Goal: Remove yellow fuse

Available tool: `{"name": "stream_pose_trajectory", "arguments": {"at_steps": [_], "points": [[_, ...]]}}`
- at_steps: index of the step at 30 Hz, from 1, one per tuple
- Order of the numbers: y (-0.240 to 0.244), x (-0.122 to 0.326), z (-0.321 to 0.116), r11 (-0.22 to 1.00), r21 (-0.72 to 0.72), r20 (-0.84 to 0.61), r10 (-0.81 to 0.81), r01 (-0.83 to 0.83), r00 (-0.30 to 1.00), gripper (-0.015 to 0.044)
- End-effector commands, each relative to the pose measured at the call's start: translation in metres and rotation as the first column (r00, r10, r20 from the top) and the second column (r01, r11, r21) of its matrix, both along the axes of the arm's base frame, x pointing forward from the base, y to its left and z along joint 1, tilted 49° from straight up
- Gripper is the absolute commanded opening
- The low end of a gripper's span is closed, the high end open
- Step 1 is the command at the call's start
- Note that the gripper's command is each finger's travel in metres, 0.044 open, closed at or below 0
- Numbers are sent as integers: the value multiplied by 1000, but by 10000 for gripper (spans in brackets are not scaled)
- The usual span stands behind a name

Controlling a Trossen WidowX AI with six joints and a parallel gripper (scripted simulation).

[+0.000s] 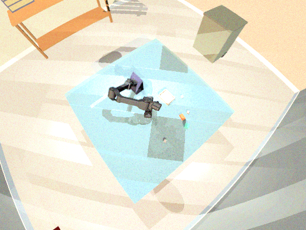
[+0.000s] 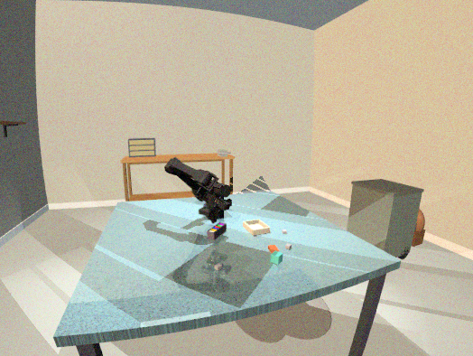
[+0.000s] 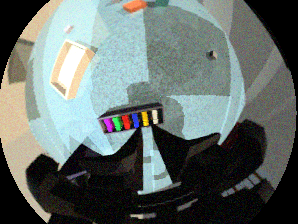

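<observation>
The yellow fuse (image 3: pixel 145 119) (image 2: pixel 212 230) sits in the dark fuse block (image 3: pixel 131 110) (image 2: pixel 220 233), between the blue fuse (image 3: pixel 135 120) and the white fuse (image 3: pixel 155 117). My gripper (image 3: pixel 147 128) (image 2: pixel 216 220) is open by a narrow gap, with nothing between the fingertips. It is above the block, and in the wrist view its tips appear just below the yellow fuse. The arm hides the block in the top view. The tan tray (image 1: pixel 163 100) (image 2: pixel 262 233) (image 3: pixel 59 62) stands apart from the block and holds nothing that I can see.
Red, green and purple fuses fill the row beyond the blue one. An orange block (image 1: pixel 182 117) (image 2: pixel 273 248) (image 3: pixel 135 6) and a green cube (image 1: pixel 186 125) (image 2: pixel 276 257) lie beyond the tray. Small pale cubes are scattered around, one (image 1: pixel 164 140) (image 2: pixel 218 267) (image 3: pixel 213 55) in the shadowed patch.
</observation>
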State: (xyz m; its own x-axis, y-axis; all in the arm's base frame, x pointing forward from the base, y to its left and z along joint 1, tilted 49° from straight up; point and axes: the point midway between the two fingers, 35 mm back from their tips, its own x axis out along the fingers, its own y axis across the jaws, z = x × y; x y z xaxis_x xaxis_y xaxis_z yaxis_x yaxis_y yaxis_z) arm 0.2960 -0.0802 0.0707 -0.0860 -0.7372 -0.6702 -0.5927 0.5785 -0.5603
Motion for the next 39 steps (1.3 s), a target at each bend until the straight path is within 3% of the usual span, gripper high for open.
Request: {"name": "stream_pose_trajectory", "arguments": {"at_steps": [1,39], "points": [[0,-1,0,1000,-16,-44,25,-26,999,74],[-23,-3,-20,1000,-17,-44,25,-26,999,74]]}}
